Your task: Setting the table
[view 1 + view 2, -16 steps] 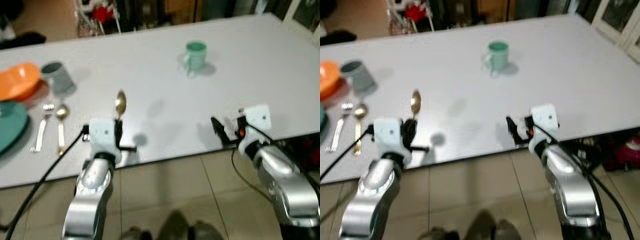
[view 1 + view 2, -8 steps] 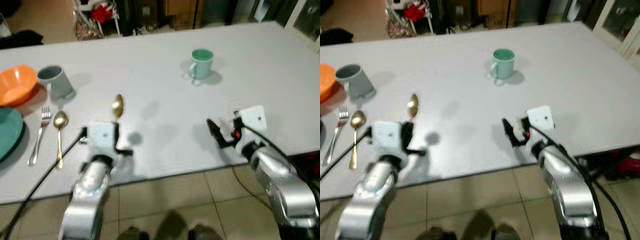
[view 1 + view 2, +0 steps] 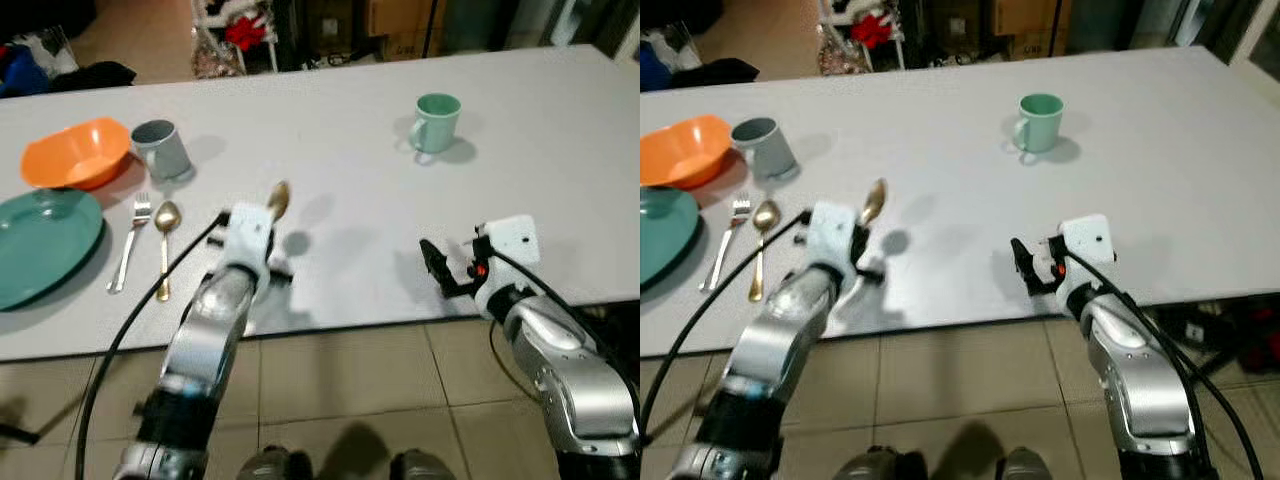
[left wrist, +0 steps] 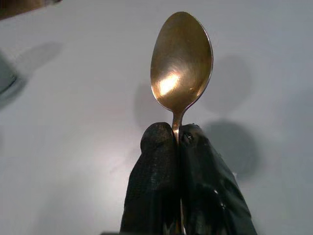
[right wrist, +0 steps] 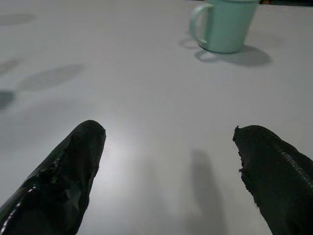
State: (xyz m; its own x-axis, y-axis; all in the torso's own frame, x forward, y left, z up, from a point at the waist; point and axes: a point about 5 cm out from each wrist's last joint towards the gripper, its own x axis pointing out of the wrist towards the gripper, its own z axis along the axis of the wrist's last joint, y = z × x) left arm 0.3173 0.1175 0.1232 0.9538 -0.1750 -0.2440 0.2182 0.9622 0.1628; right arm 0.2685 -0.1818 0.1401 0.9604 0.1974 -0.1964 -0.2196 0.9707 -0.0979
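Note:
My left gripper (image 3: 271, 222) is shut on the handle of a gold spoon (image 4: 181, 63) and holds it a little above the white table (image 3: 340, 170), bowl end pointing away from me. To its left, a second gold spoon (image 3: 165, 245) and a fork (image 3: 130, 243) lie beside a teal plate (image 3: 40, 245). An orange bowl (image 3: 76, 155) and a grey mug (image 3: 162, 148) stand behind them. My right gripper (image 3: 436, 266) hangs open over the table's near edge with nothing between its fingers. A green mug (image 5: 225, 24) stands well beyond it.
The table's near edge runs just in front of both arms, with tiled floor (image 3: 340, 400) below. Clothes and clutter (image 3: 235, 30) lie past the far edge. A black cable (image 3: 120, 340) trails from my left arm.
The camera has turned left, so the plate and bowl show more fully. My left arm reaches further over the table, still holding the spoon. The right gripper stays open.

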